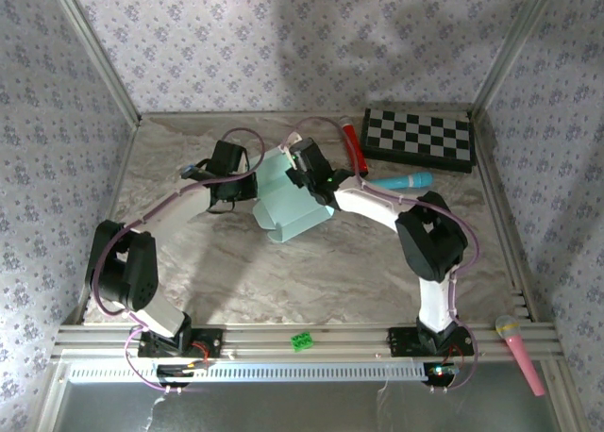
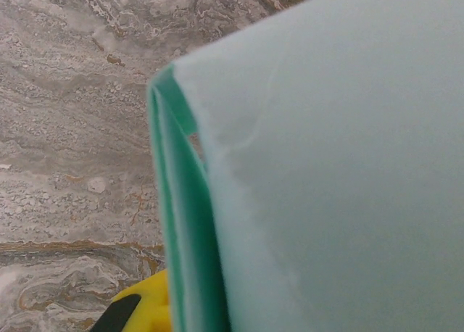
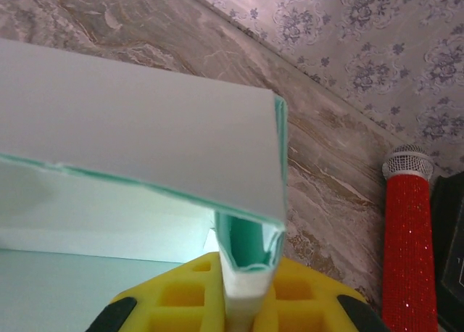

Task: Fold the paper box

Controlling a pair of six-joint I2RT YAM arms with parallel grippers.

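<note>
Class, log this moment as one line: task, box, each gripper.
task: fold paper box | box: partly folded | left gripper: at box edge, grip unclear | right gripper: shut on folded card edge

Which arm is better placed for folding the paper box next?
Probably the right: the left gripper is at an edge of the paper box, perhaps holding it, while the right gripper sits at its other side.

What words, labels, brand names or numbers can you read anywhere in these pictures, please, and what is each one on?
None: no text is readable.
The paper box is plain mint card, the checkerboard bears only squares, and the red microphone shows only glitter.
</note>
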